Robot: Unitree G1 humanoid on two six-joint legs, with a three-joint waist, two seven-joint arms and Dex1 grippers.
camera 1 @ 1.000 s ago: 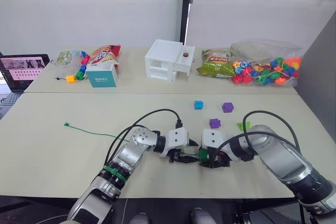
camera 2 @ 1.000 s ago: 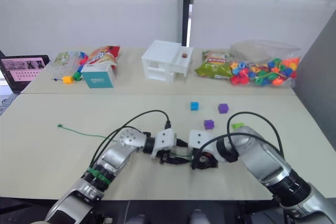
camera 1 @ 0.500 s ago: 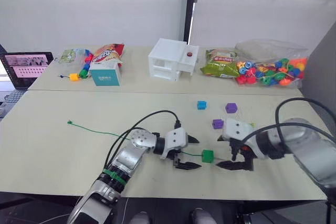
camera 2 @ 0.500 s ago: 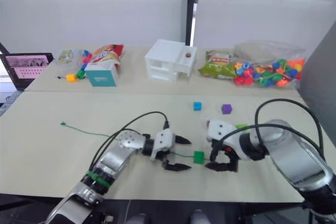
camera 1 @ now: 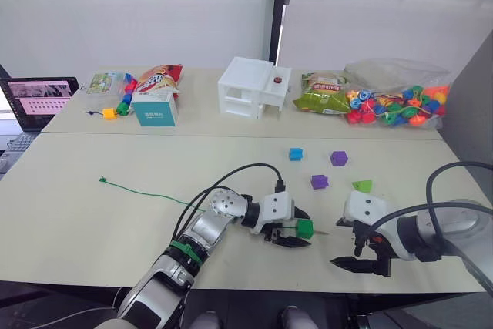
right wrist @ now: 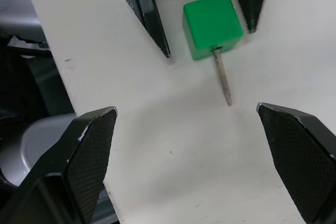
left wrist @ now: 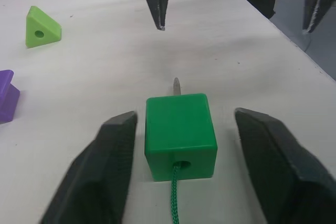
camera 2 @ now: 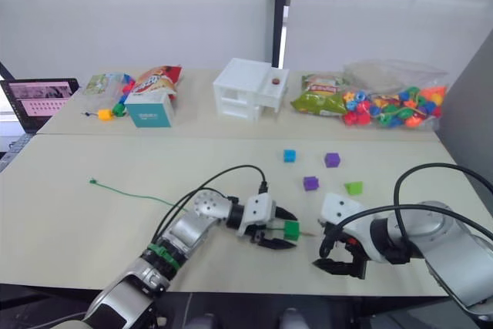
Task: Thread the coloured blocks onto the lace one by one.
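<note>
Near the worktop [camera 1: 77, 213] front edge | dark green cube [left wrist: 180, 134] on lace [camera 1: 146, 193], between left gripper [camera 1: 296, 230] fingers, wide, untouched | right gripper [camera 1: 359, 256] fingers wide, bare worktop between.

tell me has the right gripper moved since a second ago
Yes. The right gripper has pulled back from the dark green cube, toward the table's near edge, and is open.
</note>
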